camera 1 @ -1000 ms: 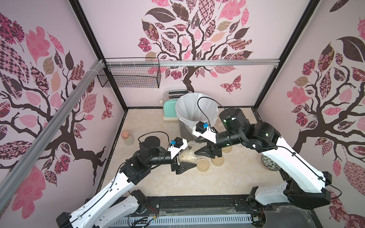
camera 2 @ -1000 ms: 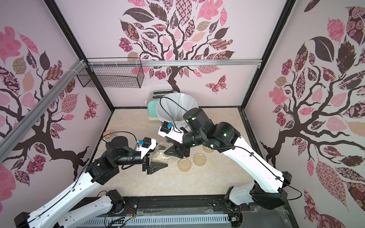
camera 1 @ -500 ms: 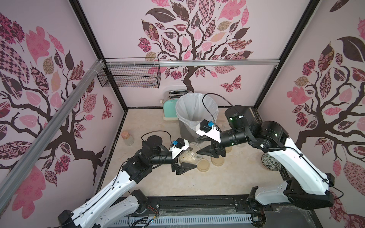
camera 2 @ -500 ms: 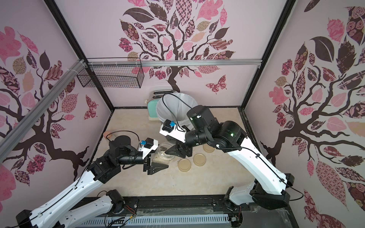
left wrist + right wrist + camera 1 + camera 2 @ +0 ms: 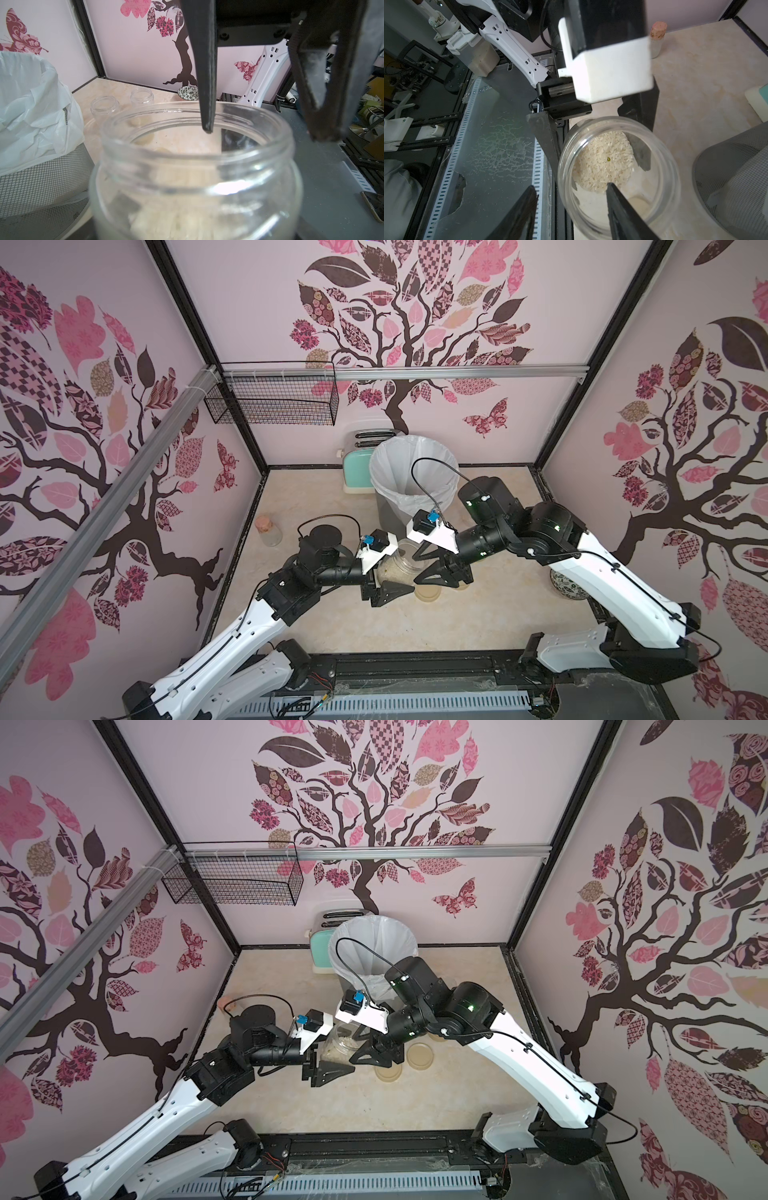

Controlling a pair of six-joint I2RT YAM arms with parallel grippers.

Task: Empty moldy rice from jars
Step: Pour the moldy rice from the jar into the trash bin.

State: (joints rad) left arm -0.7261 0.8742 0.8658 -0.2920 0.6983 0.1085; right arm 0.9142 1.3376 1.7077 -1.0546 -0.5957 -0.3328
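Glass jar (image 5: 400,564) of rice (image 5: 604,162), open, gripped by left fingers (image 5: 545,133) beside bin (image 5: 388,510). Right fingers (image 5: 623,209) half wide, 1 inside rim; pinch rim firmly, then tip slowly over bin.

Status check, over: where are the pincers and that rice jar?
Left pincer shut on the open jar. Right pincer open, straddling the rim, one finger inside. Rice inside, not dumped. Bin alongside; only that finger in the way.

The right claw (image 5: 266,135) straddles the rim of the jar (image 5: 195,166) holding rice (image 5: 176,224).
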